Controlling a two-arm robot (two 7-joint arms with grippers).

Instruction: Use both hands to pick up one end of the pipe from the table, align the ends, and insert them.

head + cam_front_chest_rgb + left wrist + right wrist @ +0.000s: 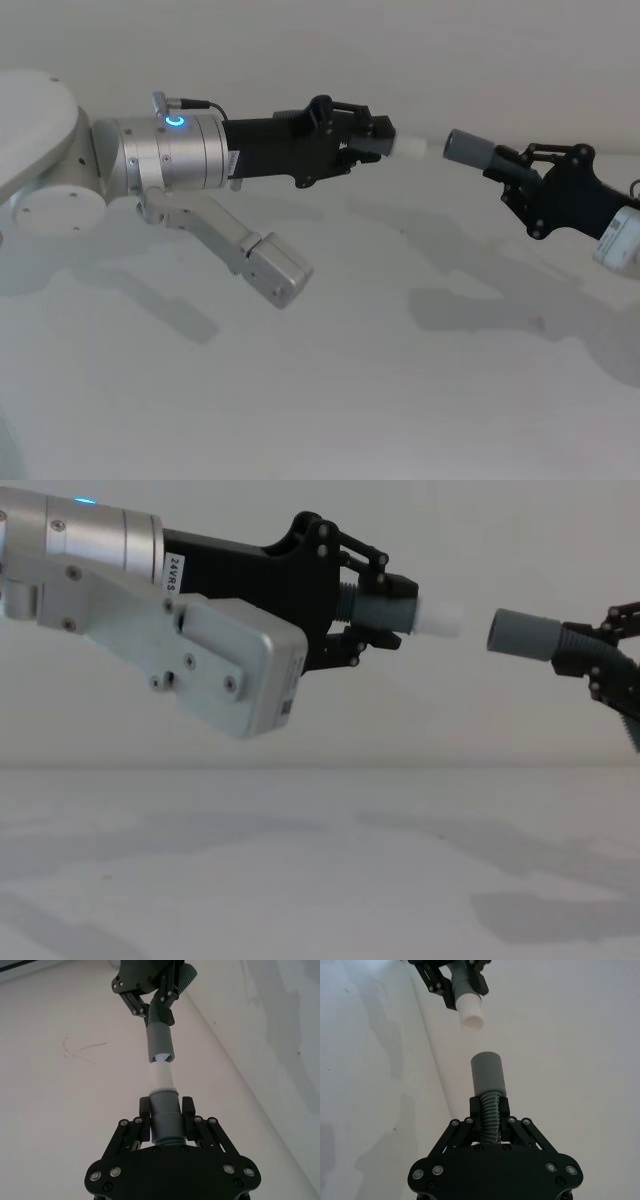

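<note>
Left gripper [372,135]: it is reaching in from the left, well above the table [320,400], its fingers clamping the grey body of the white-tipped pipe piece [400,610].
Right gripper [518,165]: it is coming in from the right at about the same height, its fingers closing on the ribbed stretch of the other pipe piece [490,1110].
White tip [440,619]: it is pointing straight at the grey collar [522,634], close but not touching; the two are sitting slightly off line in the chest view.
Open room: a clear gap is showing between the two ends, and bare table is lying below both grippers, carrying their shadows.
Cut off: the right gripper is running off the chest view's right edge.
Hard to make out: the bend of the white-tipped pipe piece is lying hidden inside the fingers.
</note>
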